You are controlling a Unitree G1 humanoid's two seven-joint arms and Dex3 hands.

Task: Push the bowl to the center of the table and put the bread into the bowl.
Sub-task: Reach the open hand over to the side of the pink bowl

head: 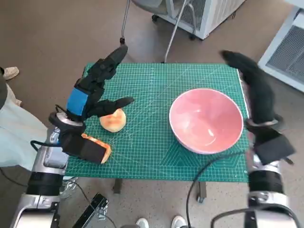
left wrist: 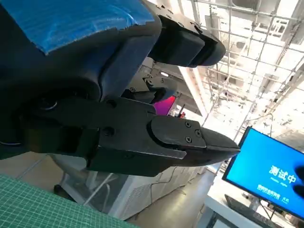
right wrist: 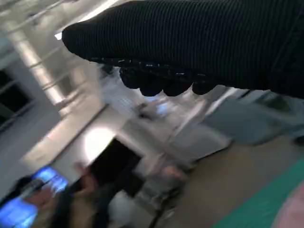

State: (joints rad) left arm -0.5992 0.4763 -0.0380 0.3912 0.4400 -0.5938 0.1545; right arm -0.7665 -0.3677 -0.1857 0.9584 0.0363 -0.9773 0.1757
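Currently the pink bowl (head: 206, 120) sits on the right half of the green cutting-mat surface (head: 152, 90), off centre, empty inside. Bread (head: 113, 120) lies on the left half, well apart from the bowl, a round pale-orange piece flat on the mat. Left hand (head: 97, 88) hovers above the surface just beside the bread, fingers spread and extended toward the far edge, thumb (head: 118, 103) reaching out over the top of the bread; holding nothing. Left wrist view confirms: fingers (left wrist: 190, 137) apart, nothing between them, only a corner of the mat showing. Right hand (head: 254, 88) is raised along the right edge of the surface, just beside the bowl's rim, gloved fingers stretched straight toward the far side, gripping nothing; contact with the bowl can't be confirmed. Right wrist view is blurred, glove (right wrist: 199, 42) across the top, bowl edge in the corner.
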